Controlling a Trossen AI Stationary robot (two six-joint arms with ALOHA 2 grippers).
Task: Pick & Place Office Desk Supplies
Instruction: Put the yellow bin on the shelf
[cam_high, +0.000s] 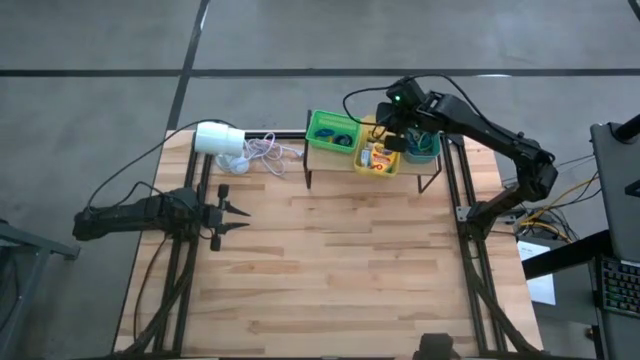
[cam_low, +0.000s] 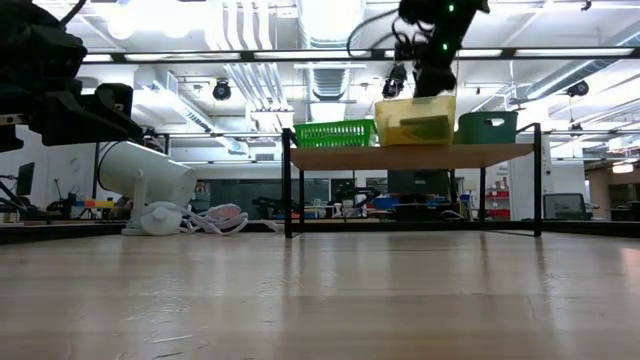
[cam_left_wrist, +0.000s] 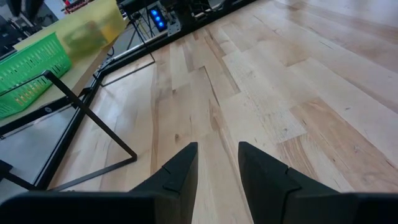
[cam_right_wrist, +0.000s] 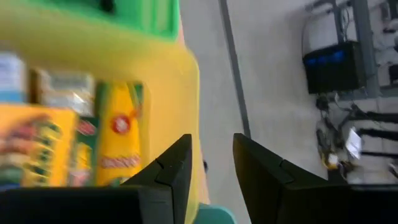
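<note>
High view: right pincer (cam_high: 392, 135) hangs over the yellow bin (cam_high: 377, 160) on the shelf (cam_high: 330, 156), empty; left pincer (cam_high: 228, 214) waits low over the counter (cam_high: 340, 270).
Low view: bins sit raised on the shelf, clear of the counter.
Left wrist: fingers a little apart, empty.
Right wrist: fingers apart, nothing between; crayon boxes (cam_right_wrist: 118, 142) lie in the yellow bin.

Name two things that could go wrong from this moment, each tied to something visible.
1. The right hand hangs over the yellow bin's edge, so moving carelessly could nudge the bin along its raised shelf.
2. Crayon boxes already crowd that bin, so another item might sit high and slip out.
</note>
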